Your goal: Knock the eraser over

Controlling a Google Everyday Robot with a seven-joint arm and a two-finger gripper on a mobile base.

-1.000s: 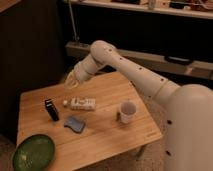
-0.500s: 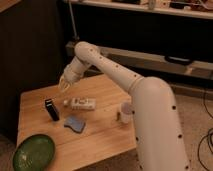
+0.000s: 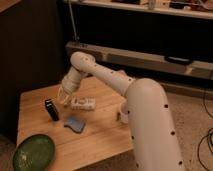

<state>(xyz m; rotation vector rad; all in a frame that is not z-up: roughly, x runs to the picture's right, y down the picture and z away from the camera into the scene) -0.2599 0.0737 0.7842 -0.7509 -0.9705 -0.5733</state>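
Gripper (image 3: pixel 63 96) held low over the wooden table (image 3: pixel 100 135), eraser (image 3: pixel 51 109) not touched.
Finger state cannot be told. The black eraser is seen upright just left of and below the gripper; white bottle right beside the gripper, blue-grey pad (image 3: pixel 74 124) below it, green plate (image 3: pixel 33 152) far below-left.

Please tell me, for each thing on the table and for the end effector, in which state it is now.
eraser: standing upright, not knocked over.
end effector: above the table, right of the eraser, apart from it.
white bottle: lying flat.
blue-grey pad: lying flat.
green plate: resting at the table corner.
cup: mostly hidden by the arm.
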